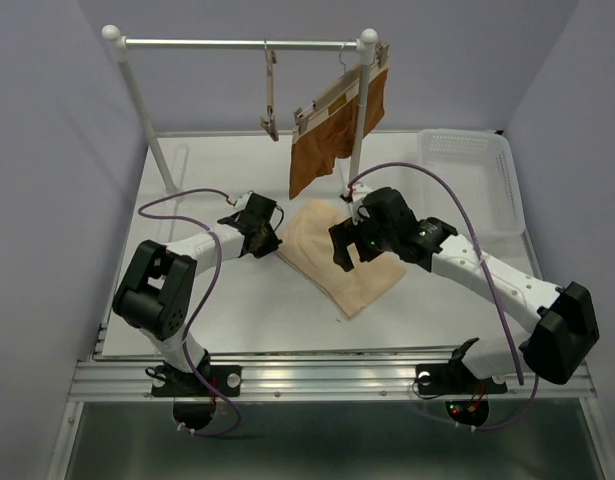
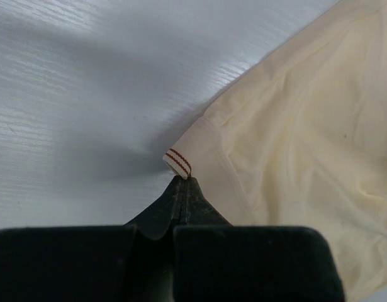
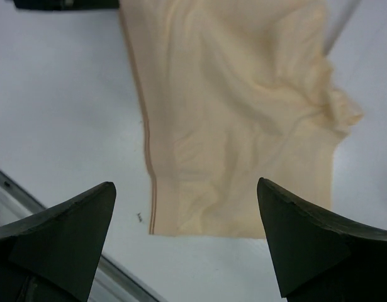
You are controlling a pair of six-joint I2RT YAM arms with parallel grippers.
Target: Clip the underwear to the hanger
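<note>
Bench point(image 1: 227, 310): pale and flat, carrying the cloth; both arms reach in from its near edge
Left pincer point(image 2: 183, 187): at the left corner of the underwear point(image 1: 332, 285); jaws closed tight, tips meeting right under a small red-striped tag point(image 2: 177, 162) on the waistband end; it looks to have the cloth's edge nipped, though the pinch itself is hidden by the fingers
Hanger point(image 1: 270, 100): beyond the underwear and a little to its left; hooked on the rack rail point(image 1: 237, 44), seen edge-on with both clips bare; well apart from the cloth
Underwear: flat on the bench between the two pincers; long axis slanting from far-left to near-right; the waistband is its near-left edge, running from the left pincer's corner down to the nearest corner
Right pincer point(image 3: 185, 184): over the underwear's right half; jaws spread wide, holding nothing, cloth showing between the fingers
Deciding relation: the free waistband corner lies nearer and leftward of the right pincer, close to its left finger in the wrist view; that arm is clearly the nearer one; judged next step, a drop onto that corner so both ends lift together toward the clips
Rust-brown garment point(image 1: 332, 140): beyond the underwear, hanging from its own wooden hanger on the same rail; not part of the job
Basket point(image 1: 477, 165): white, right of and beyond the underwear
Risk: a one-corner lift would let the cloth fold and twist
</note>
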